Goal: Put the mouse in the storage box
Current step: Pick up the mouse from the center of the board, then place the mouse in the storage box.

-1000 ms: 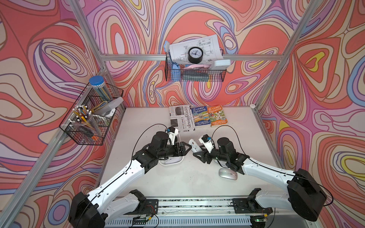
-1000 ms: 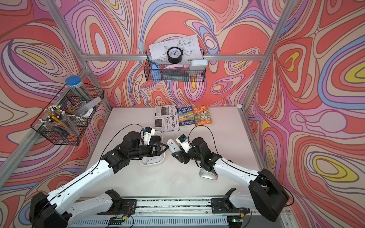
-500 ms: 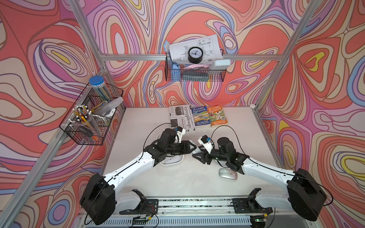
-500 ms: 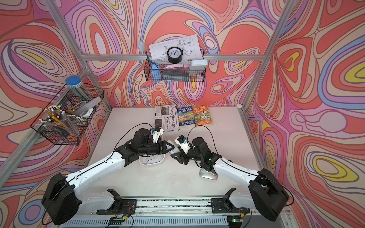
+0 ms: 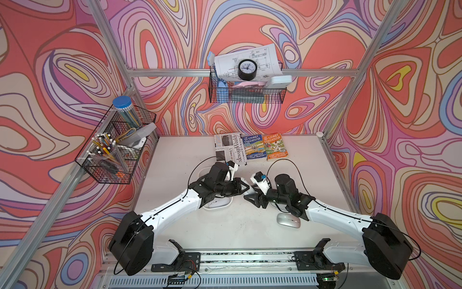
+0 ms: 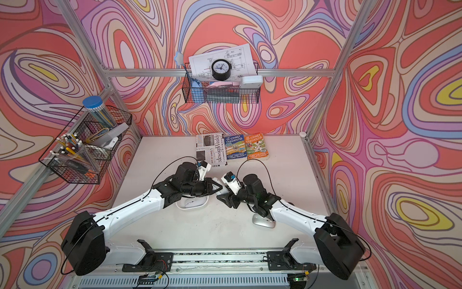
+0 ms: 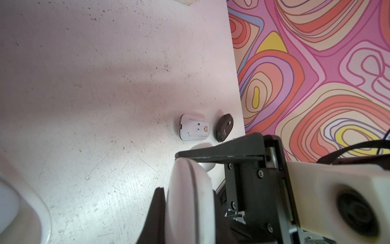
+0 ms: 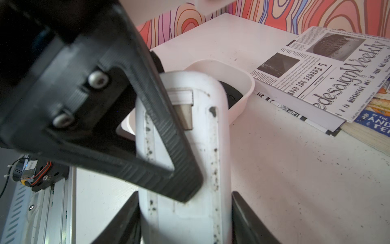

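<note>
Midway over the pale tabletop (image 5: 237,232), a white plastic computer mouse (image 8: 206,147) with a flat underside is held in the air between the two arms, turned on its edge. The left gripper (image 5: 245,188) is clenched on it. In the right wrist view one ribbed black finger (image 8: 166,131) is pressed across the mouse's underside. The right gripper (image 5: 250,198) is set around the same mouse from the opposite end, with a finger along each flank. Whether these are pressed on it or slackened cannot be told. The mouse is carried just beside the white rounded-rectangular plastic storage box (image 8: 240,105), above the table and not inside the box. The box is placed beneath the left wrist, near a folded black-and-white newspaper (image 8: 316,69), and a black mouse (image 8: 232,96) is seen lying in it. A silver mouse (image 5: 288,220) is seen on the table beside the right forearm, apart from the box.
</note>
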